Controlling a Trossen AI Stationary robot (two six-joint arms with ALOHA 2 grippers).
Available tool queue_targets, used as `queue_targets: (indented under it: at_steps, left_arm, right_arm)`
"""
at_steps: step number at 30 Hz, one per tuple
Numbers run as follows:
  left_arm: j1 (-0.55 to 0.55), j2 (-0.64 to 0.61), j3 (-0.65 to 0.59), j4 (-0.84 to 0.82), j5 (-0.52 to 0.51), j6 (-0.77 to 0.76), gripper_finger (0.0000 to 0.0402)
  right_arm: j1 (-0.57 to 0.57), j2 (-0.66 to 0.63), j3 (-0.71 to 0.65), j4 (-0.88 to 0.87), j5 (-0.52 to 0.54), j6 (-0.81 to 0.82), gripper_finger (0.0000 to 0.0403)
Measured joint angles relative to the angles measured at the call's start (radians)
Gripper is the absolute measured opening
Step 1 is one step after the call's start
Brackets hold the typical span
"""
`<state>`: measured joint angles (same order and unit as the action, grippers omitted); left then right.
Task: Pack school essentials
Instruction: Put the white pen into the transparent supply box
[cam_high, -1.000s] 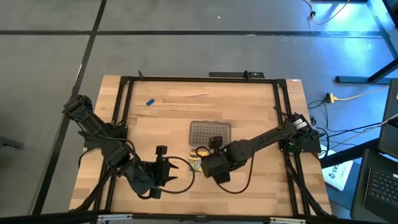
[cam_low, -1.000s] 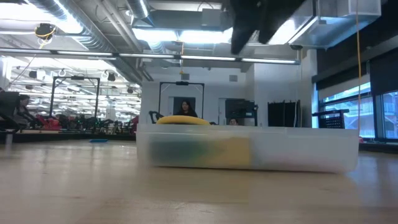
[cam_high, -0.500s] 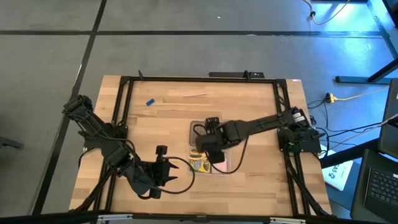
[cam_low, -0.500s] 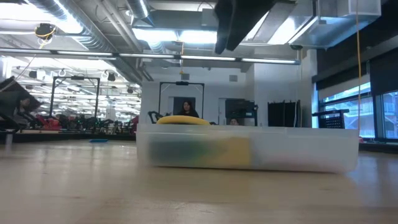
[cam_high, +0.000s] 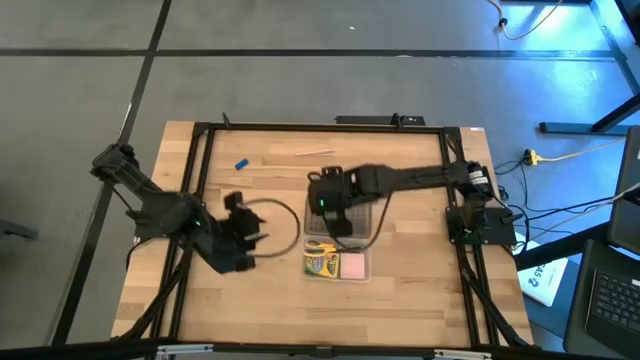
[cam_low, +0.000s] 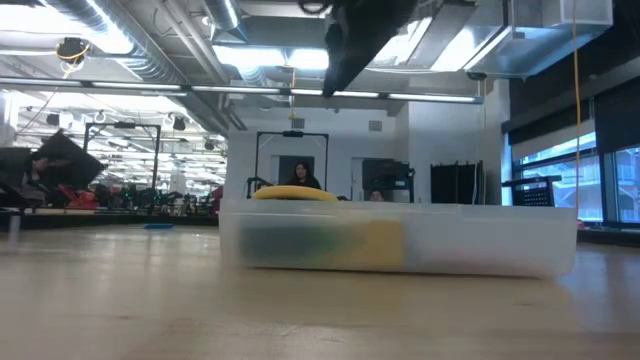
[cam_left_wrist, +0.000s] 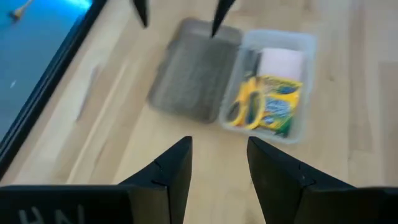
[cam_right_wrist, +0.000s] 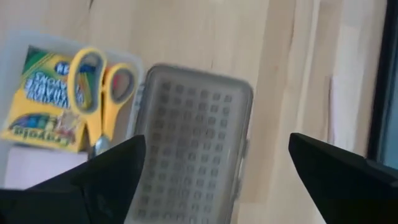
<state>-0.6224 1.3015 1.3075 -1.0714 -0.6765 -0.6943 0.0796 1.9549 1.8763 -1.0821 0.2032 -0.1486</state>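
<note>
Two grippers over the table, neither holding anything. Right gripper (cam_high: 333, 205) above the grey perforated lid (cam_right_wrist: 189, 146), fingers spread wide apart in its wrist view, nothing between them; same two finger tips visible in the left wrist view, hanging over the lid's far edge. Left gripper (cam_left_wrist: 217, 168) out over bare wood toward the table's left half, fingers parted with a clear gap, empty, aimed at the case. Clear plastic case (cam_left_wrist: 305, 87) open near the table's middle, lid lying flat just beside it, touching along one long edge. Inside the case: green-and-yellow crayon box (cam_right_wrist: 43, 102), with yellow-handled scissors (cam_right_wrist: 102, 93) on top of it and partly over its side nearest the lid; pink sticky-note pad (cam_left_wrist: 282, 62) just beside the crayon box at one end of the case. Seen from above: crayon box and pink pad side by side in the case's near part, right arm covering the lid. Well apart, near the table's far edge: tiny blue eraser (cam_high: 241, 163) toward the left, thin reddish pencil (cam_high: 313, 152) lying flat nearer the middle. Low view: case as a frosted block on the tabletop (cam_low: 120, 300), scissors' yellow handle showing above its rim.
</note>
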Motion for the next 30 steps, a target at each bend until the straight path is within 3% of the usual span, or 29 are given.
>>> queue_targets:
  at_steps: [10,17,24,30]
  left_arm:
    - [0.016,-0.163,-0.089,-0.098,0.001,-0.09,0.0148]
    - [0.016,-0.294,-0.203,-0.097,0.001,-0.136,0.0148]
    - [0.02,-0.363,-0.249,-0.096,-0.019,-0.128,0.0148]
    - [0.037,-0.385,-0.262,-0.096,-0.022,-0.085,0.0148]
  right_arm:
    - [-0.241,0.0,0.0,0.083,-0.176,-0.075,0.0396]
    - [-0.325,0.001,-0.002,0.158,-0.19,-0.115,0.0396]
    - [-0.367,0.026,-0.003,0.174,-0.345,-0.095,0.0396]
    - [-0.361,0.036,-0.002,0.172,-0.246,-0.072,0.0395]
